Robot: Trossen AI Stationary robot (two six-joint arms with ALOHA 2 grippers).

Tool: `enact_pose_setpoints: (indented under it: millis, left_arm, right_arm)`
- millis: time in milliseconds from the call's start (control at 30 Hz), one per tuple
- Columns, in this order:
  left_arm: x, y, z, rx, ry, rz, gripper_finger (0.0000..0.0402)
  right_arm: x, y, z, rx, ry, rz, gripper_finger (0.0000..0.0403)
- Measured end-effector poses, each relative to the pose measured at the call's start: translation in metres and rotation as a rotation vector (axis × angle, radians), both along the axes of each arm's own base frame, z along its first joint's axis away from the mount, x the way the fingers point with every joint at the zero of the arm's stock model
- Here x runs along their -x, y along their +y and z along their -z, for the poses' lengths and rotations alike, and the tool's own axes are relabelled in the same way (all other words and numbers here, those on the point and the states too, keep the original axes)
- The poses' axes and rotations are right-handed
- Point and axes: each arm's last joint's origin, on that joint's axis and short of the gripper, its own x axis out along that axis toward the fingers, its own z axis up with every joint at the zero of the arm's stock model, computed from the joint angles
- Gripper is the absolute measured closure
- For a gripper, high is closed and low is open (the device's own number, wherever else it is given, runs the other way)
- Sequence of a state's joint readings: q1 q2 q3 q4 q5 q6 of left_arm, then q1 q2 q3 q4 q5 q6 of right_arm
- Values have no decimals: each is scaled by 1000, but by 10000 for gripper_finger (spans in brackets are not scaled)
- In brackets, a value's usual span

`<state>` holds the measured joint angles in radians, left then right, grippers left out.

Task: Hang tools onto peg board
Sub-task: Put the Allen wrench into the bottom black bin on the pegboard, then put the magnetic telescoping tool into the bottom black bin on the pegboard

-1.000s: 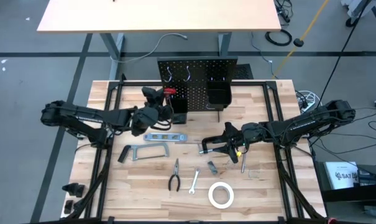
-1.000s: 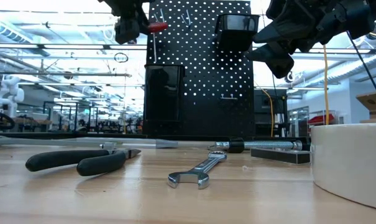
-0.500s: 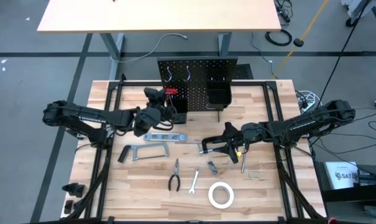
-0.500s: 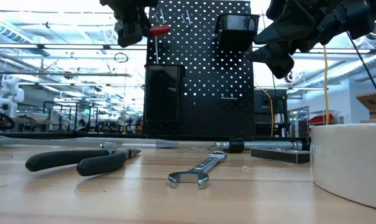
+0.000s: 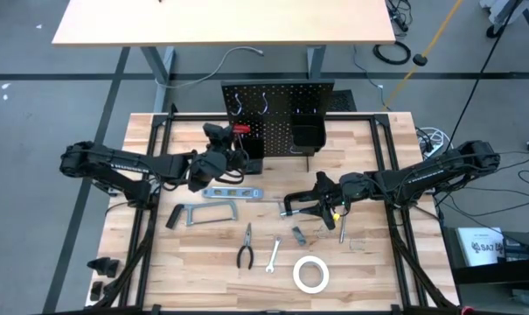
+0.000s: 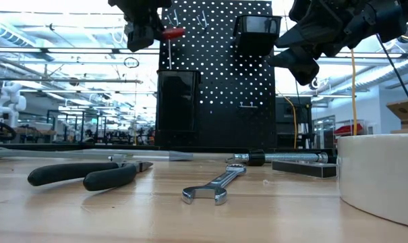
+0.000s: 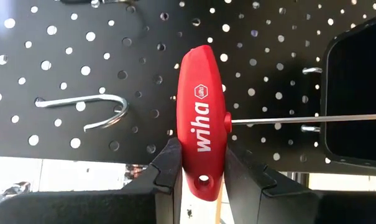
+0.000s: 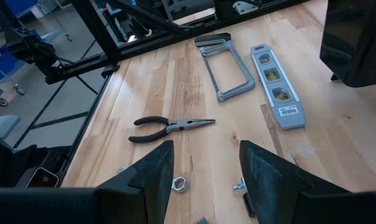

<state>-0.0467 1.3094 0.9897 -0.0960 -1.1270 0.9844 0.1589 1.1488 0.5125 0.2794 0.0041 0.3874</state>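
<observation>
Wooden surface (image 5: 378, 262), peg board (image 5: 277, 105) upright at far edge. Left claw (image 7: 200, 163) clamped on red-handled screwdriver (image 7: 201, 127) against board, beside hook (image 7: 91, 106). Rigid, light, top-heavy; handle grip suits. Right claw (image 8: 203, 165) spread, empty, mid-surface.

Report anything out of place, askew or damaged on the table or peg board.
Nothing stands out. The pliers, wrench, hacksaw, level and tape roll lie flat on the table. The left gripper holds the red-handled screwdriver at the peg board. The right gripper hovers open above the table.
</observation>
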Motion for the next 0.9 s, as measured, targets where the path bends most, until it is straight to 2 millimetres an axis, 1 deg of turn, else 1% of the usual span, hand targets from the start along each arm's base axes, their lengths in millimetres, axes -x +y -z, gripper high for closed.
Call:
enact_pose_setpoints:
  millis: [133, 333, 433, 900]
  left_arm:
    - [-1, -1, 2, 21, 17, 48, 310]
    - [-1, -1, 2, 25, 18, 54, 267]
    - [-1, -1, 2, 24, 19, 53, 253]
    - [-1, -1, 2, 23, 19, 52, 246]
  right_arm:
    - [0, 0, 0, 0, 0, 0, 227]
    - [0, 0, 0, 0, 0, 0, 227]
    - [0, 0, 0, 0, 0, 0, 227]
    - [0, 0, 0, 0, 0, 0, 227]
